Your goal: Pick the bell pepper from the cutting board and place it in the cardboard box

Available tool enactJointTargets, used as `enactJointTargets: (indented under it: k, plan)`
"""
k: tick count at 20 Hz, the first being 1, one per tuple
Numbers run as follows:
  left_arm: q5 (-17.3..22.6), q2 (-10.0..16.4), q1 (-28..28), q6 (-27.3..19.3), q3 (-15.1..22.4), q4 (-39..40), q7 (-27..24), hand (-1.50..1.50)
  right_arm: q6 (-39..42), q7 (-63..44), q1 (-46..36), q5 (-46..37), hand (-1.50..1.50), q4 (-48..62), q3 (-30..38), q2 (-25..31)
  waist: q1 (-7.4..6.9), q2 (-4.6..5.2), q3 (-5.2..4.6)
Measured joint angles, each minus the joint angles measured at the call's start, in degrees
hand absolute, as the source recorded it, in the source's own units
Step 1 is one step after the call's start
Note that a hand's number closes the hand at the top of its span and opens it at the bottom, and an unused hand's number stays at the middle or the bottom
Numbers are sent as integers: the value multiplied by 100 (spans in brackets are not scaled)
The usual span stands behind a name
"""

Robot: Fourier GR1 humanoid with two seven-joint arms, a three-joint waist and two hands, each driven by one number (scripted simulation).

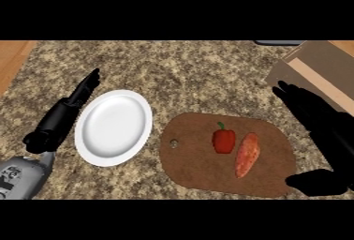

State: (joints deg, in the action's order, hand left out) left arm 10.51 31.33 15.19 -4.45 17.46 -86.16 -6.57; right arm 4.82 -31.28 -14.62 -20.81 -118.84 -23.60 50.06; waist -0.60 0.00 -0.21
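A round white ceramic plate [114,127] is seen left of centre, laid flat on the speckled brown-and-grey granite counter [200,75]. A long orange-red sweet potato [247,154] is found right of centre and lower in the frame, its length running nearly top to bottom. A strip of light wooden surface [14,58] is shown at the upper left corner.

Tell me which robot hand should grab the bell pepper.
Right robot hand: open beside the cutting board with the bell pepper, near the cardboard box; the left robot hand lies left of the plate.
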Motion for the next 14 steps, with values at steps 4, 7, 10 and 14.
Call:
enactJointTargets:
  k: [4,7,10,14]
  plan:
    - [-68,-96,56,54,23,75,-55,0,882,-1033,-722,-37,-150,37,-640,-352,-85,13,-3]
    - [-97,-140,119,120,-22,191,-89,0,1495,-1838,-1289,-31,-150,164,-1007,-770,-82,12,-1]
    - [-157,-186,83,139,-30,188,-102,0,1787,-2406,-1677,-26,-150,324,-1373,-1328,-67,2,1]
    - [-198,-235,18,144,-78,130,-54,0,1869,-2760,-1987,-49,-150,804,-1665,-1976,-46,-6,5]
